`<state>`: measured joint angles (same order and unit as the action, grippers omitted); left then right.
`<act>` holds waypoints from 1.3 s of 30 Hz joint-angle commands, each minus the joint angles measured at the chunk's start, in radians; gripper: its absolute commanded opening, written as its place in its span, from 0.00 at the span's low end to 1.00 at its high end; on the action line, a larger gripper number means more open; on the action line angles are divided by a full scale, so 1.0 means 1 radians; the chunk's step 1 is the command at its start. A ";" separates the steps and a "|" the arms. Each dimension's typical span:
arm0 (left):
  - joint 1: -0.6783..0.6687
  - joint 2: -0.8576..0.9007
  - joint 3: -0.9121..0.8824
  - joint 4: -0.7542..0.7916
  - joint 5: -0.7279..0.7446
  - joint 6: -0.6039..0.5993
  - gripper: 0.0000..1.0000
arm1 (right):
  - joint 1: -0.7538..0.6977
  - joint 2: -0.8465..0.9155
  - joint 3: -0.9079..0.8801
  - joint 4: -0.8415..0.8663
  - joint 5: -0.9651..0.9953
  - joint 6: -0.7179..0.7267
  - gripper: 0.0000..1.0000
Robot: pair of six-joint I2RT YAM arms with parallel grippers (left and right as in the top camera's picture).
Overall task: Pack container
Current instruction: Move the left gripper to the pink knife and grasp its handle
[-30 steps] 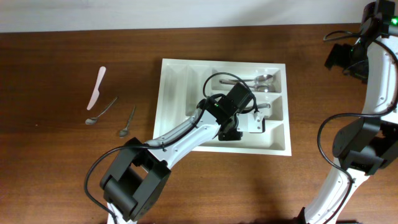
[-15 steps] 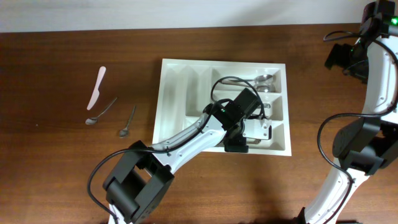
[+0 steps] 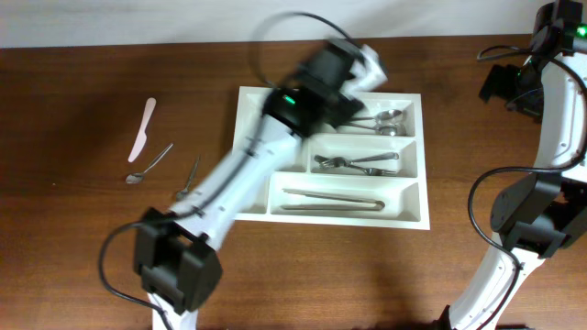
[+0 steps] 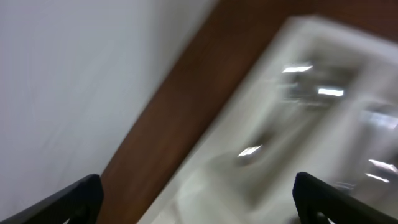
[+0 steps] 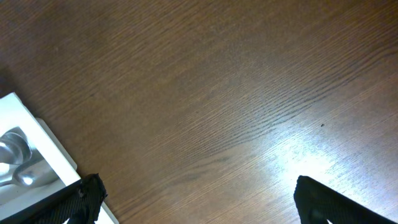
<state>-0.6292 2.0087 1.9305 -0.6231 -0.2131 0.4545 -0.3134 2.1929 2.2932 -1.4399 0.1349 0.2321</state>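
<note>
Two spoons [image 3: 149, 163] and a knife [image 3: 143, 128] lie unpacked left of the part-filled cutlery tray [image 3: 422, 206]; left end effector [image 4: 196, 190] and right end effector [image 5: 196, 193] gape empty.

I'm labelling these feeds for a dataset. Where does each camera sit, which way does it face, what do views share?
Overhead: fixed above the table, looking straight down on the container; left arm and right arm show.
Left wrist: on the left arm, blurred, facing the container's corner; left tool wide open.
Right wrist: on the right arm, facing down at bare wood; right tool open.
Shared: overhead and right wrist both catch the spoons in the container.
</note>
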 commanded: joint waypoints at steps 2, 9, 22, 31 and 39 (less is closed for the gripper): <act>0.226 0.002 0.004 -0.174 -0.118 -0.391 0.99 | 0.005 0.005 -0.005 0.000 0.016 0.000 0.99; 0.473 0.008 0.004 -0.377 0.040 -0.406 0.99 | 0.005 0.005 -0.005 0.000 0.016 0.000 0.99; 0.712 0.116 -0.034 -0.476 0.085 -0.406 0.99 | 0.005 0.005 -0.005 0.000 0.016 0.000 0.99; 0.807 0.238 -0.034 -0.319 0.085 -0.378 0.99 | 0.005 0.005 -0.005 0.000 0.016 0.000 0.99; 0.819 0.320 -0.034 -0.229 0.086 -0.363 0.99 | 0.005 0.005 -0.005 0.000 0.016 0.000 0.99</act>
<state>0.1783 2.2837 1.8988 -0.8680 -0.1303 0.0711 -0.3134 2.1929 2.2932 -1.4403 0.1349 0.2325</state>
